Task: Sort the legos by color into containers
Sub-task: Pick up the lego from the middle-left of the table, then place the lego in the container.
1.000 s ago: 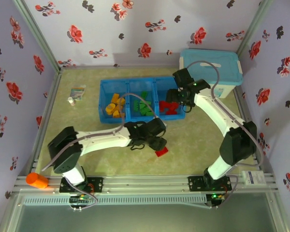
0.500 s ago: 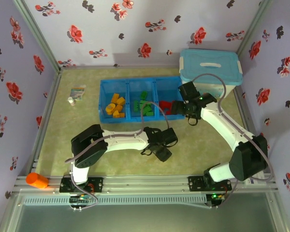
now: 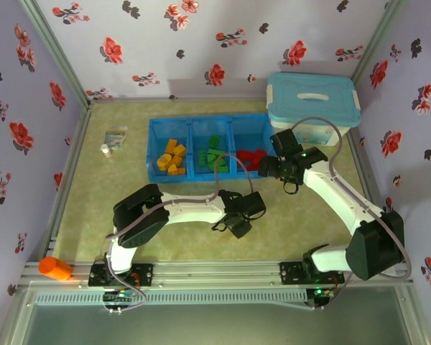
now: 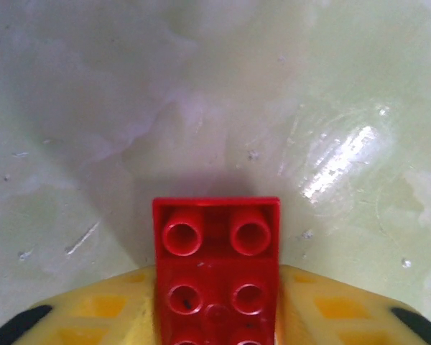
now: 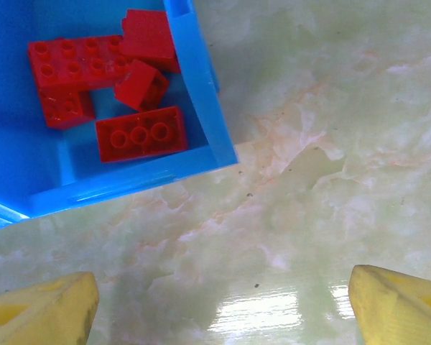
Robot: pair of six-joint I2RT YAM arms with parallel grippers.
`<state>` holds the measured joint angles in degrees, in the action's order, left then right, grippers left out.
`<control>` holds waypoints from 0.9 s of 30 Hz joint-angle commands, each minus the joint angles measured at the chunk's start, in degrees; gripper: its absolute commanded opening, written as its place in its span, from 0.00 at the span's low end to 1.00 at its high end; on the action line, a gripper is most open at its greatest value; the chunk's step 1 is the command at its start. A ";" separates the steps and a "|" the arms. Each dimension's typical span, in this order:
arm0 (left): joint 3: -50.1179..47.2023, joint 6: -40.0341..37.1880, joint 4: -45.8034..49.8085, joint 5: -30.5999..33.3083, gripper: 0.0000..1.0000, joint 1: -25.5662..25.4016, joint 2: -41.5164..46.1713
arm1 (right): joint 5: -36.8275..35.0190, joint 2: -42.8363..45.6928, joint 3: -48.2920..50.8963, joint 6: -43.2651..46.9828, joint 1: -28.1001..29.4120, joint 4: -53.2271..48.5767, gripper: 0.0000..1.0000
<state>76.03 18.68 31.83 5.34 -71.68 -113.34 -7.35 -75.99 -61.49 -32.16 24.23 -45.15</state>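
Centrally in the top view, the bright blue plastic tray (image 3: 151, 147) of 3 joined compartments holds small yellow-orange plastic bricks (image 3: 171, 157) in its left bin, green bricks (image 3: 212, 154) in the middle bin and red bricks (image 3: 250, 158) in the right bin. Below it, near the frame's middle, the left gripper (image 4: 216, 309) is closing on 1 red 2-stud-wide brick (image 4: 216, 244) over the pale marbled tabletop (image 4: 93, 108). The right gripper (image 5: 223, 302) hangs released, its yellow fingers (image 5: 43, 309) spread wide, just beside the tray's lower right corner.

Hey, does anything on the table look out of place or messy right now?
Only one red brick is outside the blue tray, between the left gripper's fingers. The bricks inside the tray look sorted by colour.
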 commanded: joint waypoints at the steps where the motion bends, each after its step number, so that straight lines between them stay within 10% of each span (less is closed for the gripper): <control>1: 0.44 -0.57 1.06 -1.18 0.34 0.46 -0.30 | -1.39 2.28 1.46 -1.35 -0.79 0.45 0.91; 27: 20.90 0.31 -3.13 -5.19 0.32 16.26 2.87 | -8.52 12.59 12.21 -2.59 -7.09 -0.73 0.93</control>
<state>93.78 18.04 29.91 0.89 -57.28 -108.62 -12.97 -65.08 -50.48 -34.30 17.58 -45.67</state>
